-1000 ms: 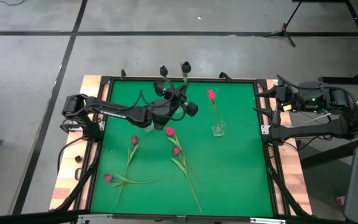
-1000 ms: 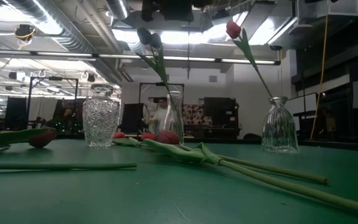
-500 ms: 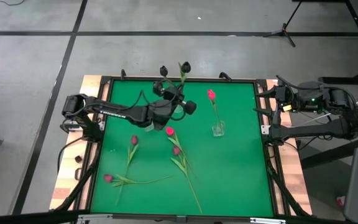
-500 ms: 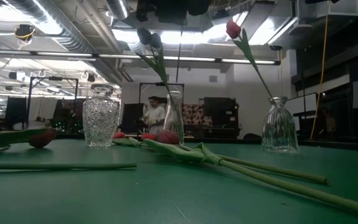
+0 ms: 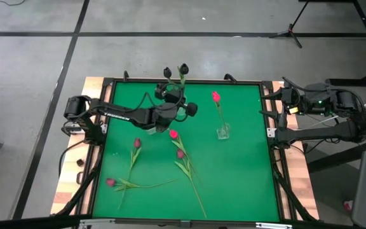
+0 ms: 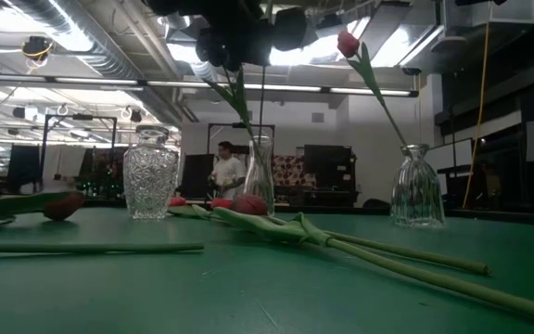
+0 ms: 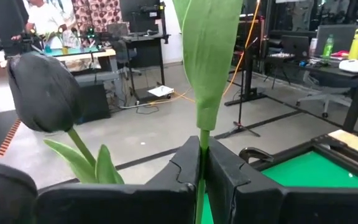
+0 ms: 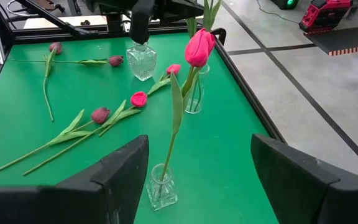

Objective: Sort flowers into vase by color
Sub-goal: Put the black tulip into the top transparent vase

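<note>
My left gripper [image 5: 176, 95] is high over the table's far middle, shut on a near-black tulip [image 5: 183, 68], and it shows dark at the top of the low view [image 6: 248, 28]. Just below stands a slim glass vase [image 6: 260, 172] holding other near-black tulips [image 7: 45, 90]. A pink-red tulip [image 5: 216, 97] leans in a small vase [image 5: 223, 132] to the right. A cut-glass vase [image 6: 151, 173] stands to the left. Several pink-red and magenta tulips [image 5: 180, 154] lie flat on the green mat. My right gripper [image 8: 197, 180] waits open at the table's right edge [image 5: 283, 97]. My left gripper pinches the near-black tulip's green stem [image 7: 201, 163] between its two fingers, just under a broad leaf [image 7: 207, 56]. The fingers reach in level and lie across the stem. The tulip stands upright and lifted, its stem [image 6: 262, 102] hanging straight down toward the slim vase's mouth.
The green mat [image 5: 246, 178] sits in a dark raised frame. Loose tulips cover its near left and middle [image 5: 136, 143] [image 5: 110, 182]. A person [image 6: 225, 167] stands in the room far behind the table.
My left gripper has come down with the near-black tulip and shifted slightly toward the table's left, so it now shows at the top of the low view. The stem has stayed upright and hangs lower over the slim vase.
</note>
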Motion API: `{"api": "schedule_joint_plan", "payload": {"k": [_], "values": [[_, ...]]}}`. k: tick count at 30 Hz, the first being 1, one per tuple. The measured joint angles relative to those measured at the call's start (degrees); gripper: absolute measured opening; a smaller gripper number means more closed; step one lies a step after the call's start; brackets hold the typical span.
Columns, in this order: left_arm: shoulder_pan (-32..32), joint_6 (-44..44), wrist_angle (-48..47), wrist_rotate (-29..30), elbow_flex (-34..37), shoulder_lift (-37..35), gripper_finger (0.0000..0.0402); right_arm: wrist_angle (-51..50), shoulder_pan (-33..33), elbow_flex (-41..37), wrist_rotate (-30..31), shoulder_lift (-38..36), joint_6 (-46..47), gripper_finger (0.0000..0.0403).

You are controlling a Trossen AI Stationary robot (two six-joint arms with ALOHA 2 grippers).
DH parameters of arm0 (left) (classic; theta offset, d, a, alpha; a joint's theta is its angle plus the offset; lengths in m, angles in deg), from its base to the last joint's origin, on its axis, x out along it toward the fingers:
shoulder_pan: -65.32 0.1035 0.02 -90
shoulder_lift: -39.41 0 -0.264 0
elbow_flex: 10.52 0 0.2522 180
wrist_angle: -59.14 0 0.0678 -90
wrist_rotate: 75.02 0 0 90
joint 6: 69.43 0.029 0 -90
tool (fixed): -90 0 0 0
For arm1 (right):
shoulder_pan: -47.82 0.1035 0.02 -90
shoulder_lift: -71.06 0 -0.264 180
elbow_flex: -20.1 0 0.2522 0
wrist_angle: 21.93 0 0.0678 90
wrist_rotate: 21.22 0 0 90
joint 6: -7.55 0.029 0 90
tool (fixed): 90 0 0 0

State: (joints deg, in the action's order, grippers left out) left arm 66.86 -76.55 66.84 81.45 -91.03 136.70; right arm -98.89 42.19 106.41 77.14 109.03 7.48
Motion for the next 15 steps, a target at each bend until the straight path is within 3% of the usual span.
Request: {"api": "schedule_joint_plan", "payload": {"k": [5, 15], "values": [[1.3, -1.4, -0.1, -3.2, 0.0, 0.0, 0.0011, 0.0, 0.0, 0.0, 0.0, 0.0, 0.2, 0.0282], [3.1, -3.4, 0.0, -4.3, 0.0, 2.8, 0.0011, 0.0, 0.0, 0.0, -0.3, 0.0, 1.3, 0.0282]]}}
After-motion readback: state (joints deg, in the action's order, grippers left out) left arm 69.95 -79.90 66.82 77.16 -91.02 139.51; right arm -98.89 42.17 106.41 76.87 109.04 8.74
